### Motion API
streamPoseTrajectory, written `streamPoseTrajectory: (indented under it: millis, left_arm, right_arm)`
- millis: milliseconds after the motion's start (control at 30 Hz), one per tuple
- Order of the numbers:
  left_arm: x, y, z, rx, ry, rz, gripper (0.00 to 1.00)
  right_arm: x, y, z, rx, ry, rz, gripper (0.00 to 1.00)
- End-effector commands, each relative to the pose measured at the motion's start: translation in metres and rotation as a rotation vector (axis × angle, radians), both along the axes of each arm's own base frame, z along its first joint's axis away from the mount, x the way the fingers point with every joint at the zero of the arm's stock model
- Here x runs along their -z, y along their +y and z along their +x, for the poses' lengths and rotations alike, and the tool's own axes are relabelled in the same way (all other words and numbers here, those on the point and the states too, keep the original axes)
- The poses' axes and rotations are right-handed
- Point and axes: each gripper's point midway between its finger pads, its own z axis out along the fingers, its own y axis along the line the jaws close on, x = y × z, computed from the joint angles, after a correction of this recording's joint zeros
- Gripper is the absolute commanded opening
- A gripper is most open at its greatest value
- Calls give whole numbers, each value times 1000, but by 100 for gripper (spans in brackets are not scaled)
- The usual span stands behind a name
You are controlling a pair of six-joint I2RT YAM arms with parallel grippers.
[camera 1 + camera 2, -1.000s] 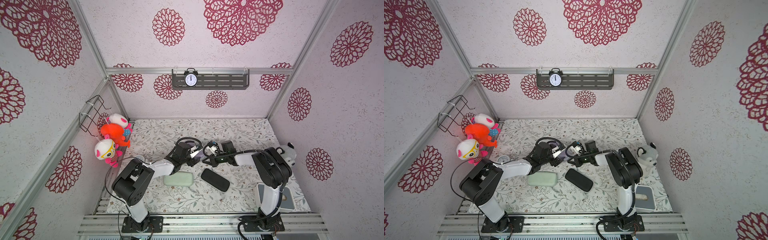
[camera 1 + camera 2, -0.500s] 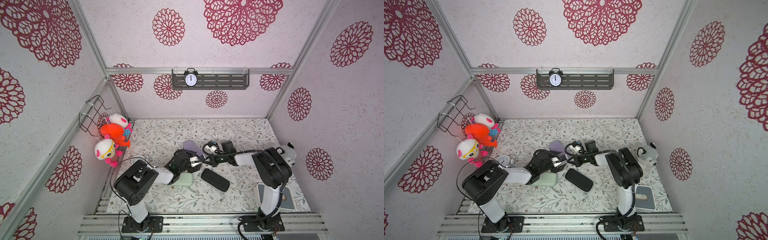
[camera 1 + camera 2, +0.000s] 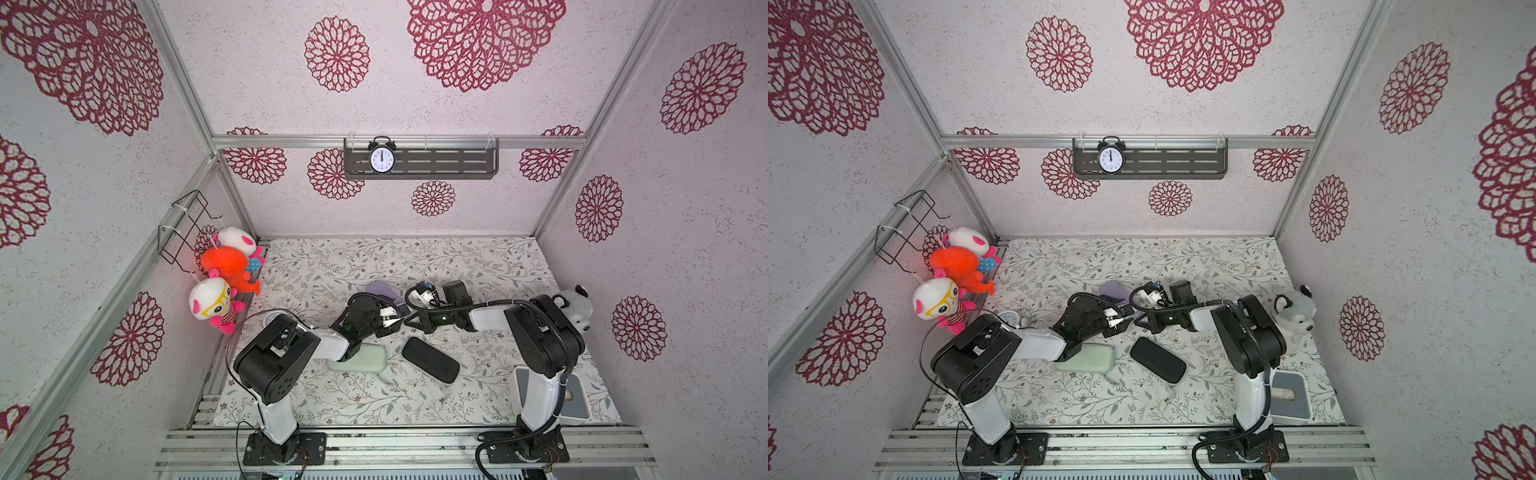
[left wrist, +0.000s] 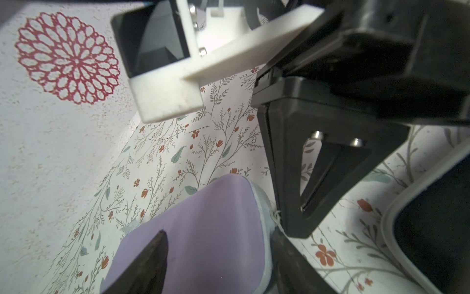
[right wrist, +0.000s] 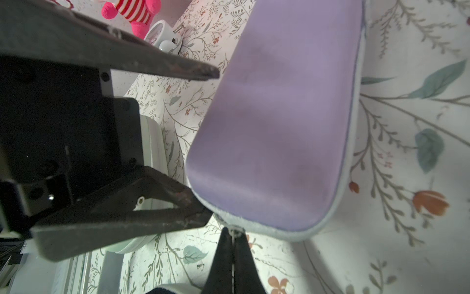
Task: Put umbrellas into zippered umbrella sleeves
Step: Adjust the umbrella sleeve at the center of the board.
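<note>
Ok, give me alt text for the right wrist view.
A lilac oblong fabric sleeve lies on the floral table cover, the shut right pincer pinching the small metal zip pull at its rounded end. The open left pincer reaches in beside the sleeve, fingers spread.

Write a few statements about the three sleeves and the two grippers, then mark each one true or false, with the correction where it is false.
1. The right gripper is shut on the zip pull of the lilac sleeve. True.
2. The black sleeve lies open with its lining showing. False: it lies closed on the table.
3. The left gripper is shut. False: its jaws stand open, one on each side of the lilac sleeve.
4. The mint green sleeve lies partly under the left arm. True, in both top views.
</note>
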Motion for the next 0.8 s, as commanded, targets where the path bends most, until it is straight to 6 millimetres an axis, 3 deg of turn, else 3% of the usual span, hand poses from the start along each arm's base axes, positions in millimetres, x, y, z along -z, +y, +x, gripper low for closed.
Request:
streamPoseTrajectory:
  millis: [0,200,600,767]
  left_arm:
    - [6,2,3,2,24,37,64]
    - [1,3,-6,22,37,-3,70]
    - [21,6,8,-39,72,81,72]
    - [27,5,11,-46,79,117,69]
  right_arm:
    - [-35,8,-2,-50,-82,64,0]
    - [-33,8,-1,-41,-79,53,0]
    - [-36,11,-4,-45,-82,61,0]
    - [-34,18,-16,-82,-72,71,0]
